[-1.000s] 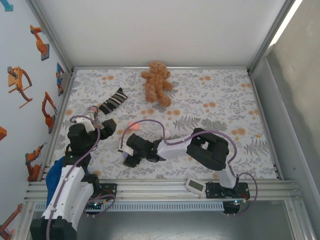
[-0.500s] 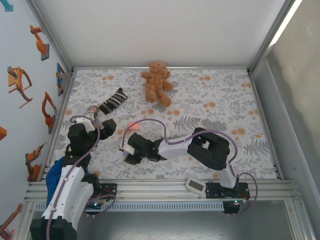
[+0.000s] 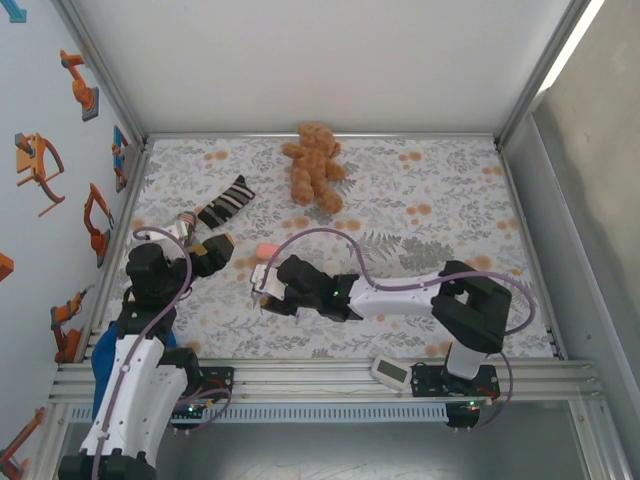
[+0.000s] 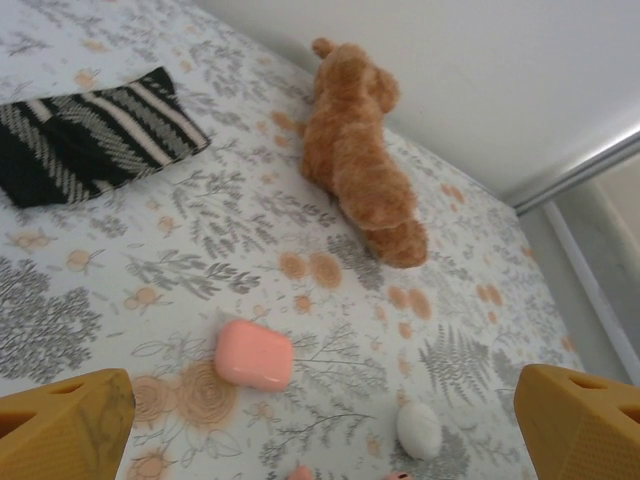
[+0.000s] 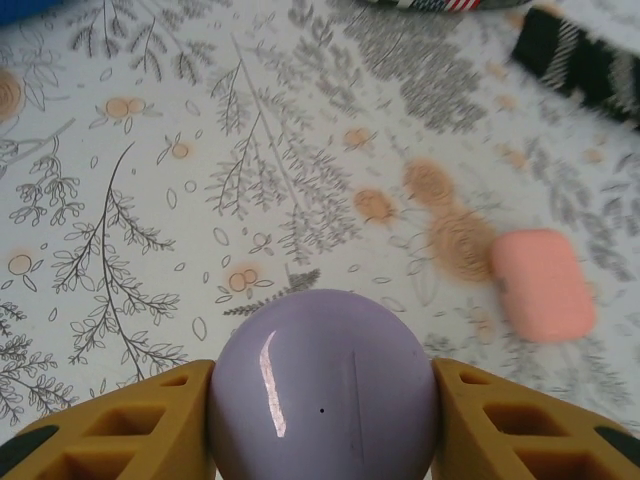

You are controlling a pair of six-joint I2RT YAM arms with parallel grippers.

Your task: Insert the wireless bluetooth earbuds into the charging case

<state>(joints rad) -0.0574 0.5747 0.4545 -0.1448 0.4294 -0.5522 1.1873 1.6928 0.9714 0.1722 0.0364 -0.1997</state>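
My right gripper [image 5: 323, 405] is shut on a rounded lilac charging case [image 5: 323, 385], which sits between its yellow fingers [image 5: 120, 425] well above the floral mat. A salmon-pink case [image 5: 543, 285] lies closed on the mat beyond it to the right. In the left wrist view that pink case [image 4: 253, 354] lies left of a small white case [image 4: 419, 430]. Two tiny salmon-pink earbuds [image 4: 300, 472] are cut off by the bottom edge. My left gripper [image 4: 325, 425] hangs open above them, holding nothing. From above, the right gripper [image 3: 268, 283] is just nearer than the pink case [image 3: 266, 250].
A brown teddy bear [image 3: 315, 165] lies at the back of the mat. A striped black sock [image 3: 227, 203] lies at the left. A blue cloth [image 3: 105, 350] sits by the left arm's base, and a small white device [image 3: 390, 371] rests on the near rail.
My right gripper closed on the lilac case and shifted a little away and right, its elbow swinging right. The left arm turned slightly left, jaws still open.
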